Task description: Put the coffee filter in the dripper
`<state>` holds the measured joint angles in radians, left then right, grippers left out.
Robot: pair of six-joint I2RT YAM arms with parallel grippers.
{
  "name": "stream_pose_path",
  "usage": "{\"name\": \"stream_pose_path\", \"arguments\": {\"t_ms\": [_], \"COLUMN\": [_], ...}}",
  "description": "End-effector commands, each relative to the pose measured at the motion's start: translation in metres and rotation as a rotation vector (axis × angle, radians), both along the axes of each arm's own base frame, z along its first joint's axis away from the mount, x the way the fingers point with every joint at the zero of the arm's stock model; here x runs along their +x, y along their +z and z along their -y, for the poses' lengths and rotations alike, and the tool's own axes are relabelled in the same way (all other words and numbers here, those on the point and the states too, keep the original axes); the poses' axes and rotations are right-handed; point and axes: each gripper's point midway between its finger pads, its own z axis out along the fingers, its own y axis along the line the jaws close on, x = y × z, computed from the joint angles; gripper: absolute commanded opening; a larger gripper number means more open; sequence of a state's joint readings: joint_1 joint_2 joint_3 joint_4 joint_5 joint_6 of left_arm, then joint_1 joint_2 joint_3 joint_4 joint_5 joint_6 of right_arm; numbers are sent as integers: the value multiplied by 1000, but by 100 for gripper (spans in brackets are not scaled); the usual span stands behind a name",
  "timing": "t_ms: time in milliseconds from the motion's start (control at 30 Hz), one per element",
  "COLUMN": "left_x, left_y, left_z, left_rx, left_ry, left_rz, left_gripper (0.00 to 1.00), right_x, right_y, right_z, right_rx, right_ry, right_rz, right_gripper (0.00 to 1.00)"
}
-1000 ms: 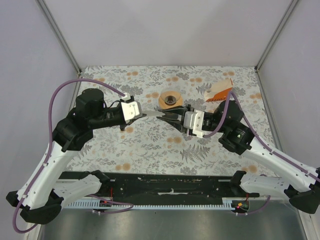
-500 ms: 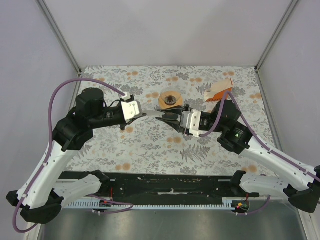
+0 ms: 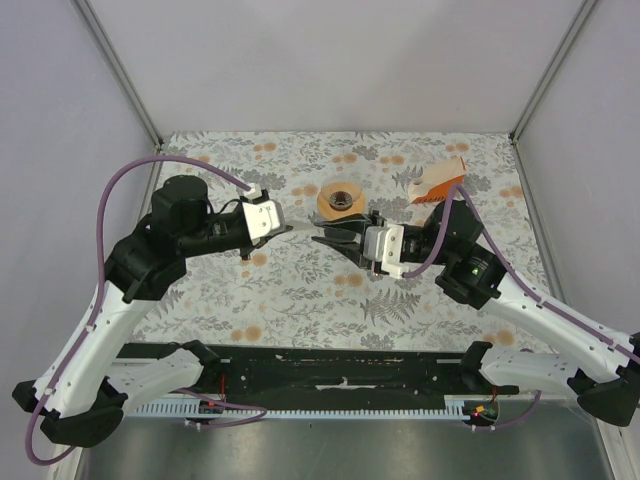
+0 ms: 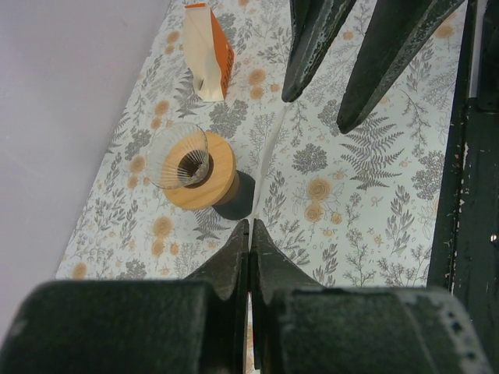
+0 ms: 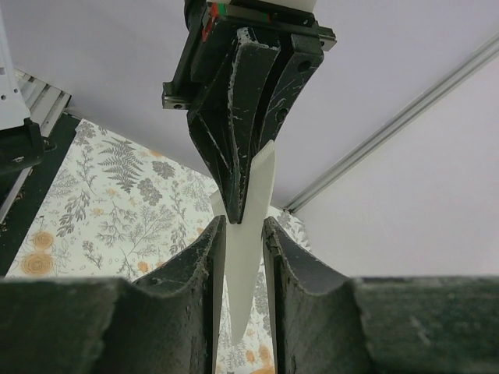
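Note:
The coffee filter is a thin white paper sheet, seen edge-on, hanging in the air. My left gripper is shut on its edge, just near-left of the dripper. My right gripper faces it tip to tip. Its fingers stand apart with the filter's free end between them, a gap showing on the right side. From above, the left gripper and right gripper meet in front of the dripper. The dripper is an orange-brown ring with a dark centre, standing on the floral mat.
An orange-and-white box lies at the back right, also seen as the box in the left wrist view. Grey walls close in the floral mat on three sides. A black rail runs along the near edge.
My right gripper has hardly moved, and its fingers still straddle the filter. The left arm and the dripper have not moved.

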<state>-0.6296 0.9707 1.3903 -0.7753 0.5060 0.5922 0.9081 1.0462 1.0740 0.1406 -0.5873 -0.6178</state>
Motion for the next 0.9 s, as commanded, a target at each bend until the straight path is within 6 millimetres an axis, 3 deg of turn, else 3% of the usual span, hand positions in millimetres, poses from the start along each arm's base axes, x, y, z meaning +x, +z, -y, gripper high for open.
{"name": "stream_pose_path", "arguments": {"t_ms": [0,633,867], "left_x": [0,1,0], "left_y": [17,16,15], "left_z": [-1,-1,-1], "left_rx": [-17,-6,-2], "left_ry": [-1,-2,-7], "left_rz": [48,55,54], "left_gripper": [2,2,2], "right_x": [-3,-5,0], "right_y": [13,8,8], "right_z": [-1,-5,-7], "right_rx": [15,-6,-8], "right_ry": [8,25,2], "right_rz": [22,31,30], "right_gripper": [32,23,13]}}
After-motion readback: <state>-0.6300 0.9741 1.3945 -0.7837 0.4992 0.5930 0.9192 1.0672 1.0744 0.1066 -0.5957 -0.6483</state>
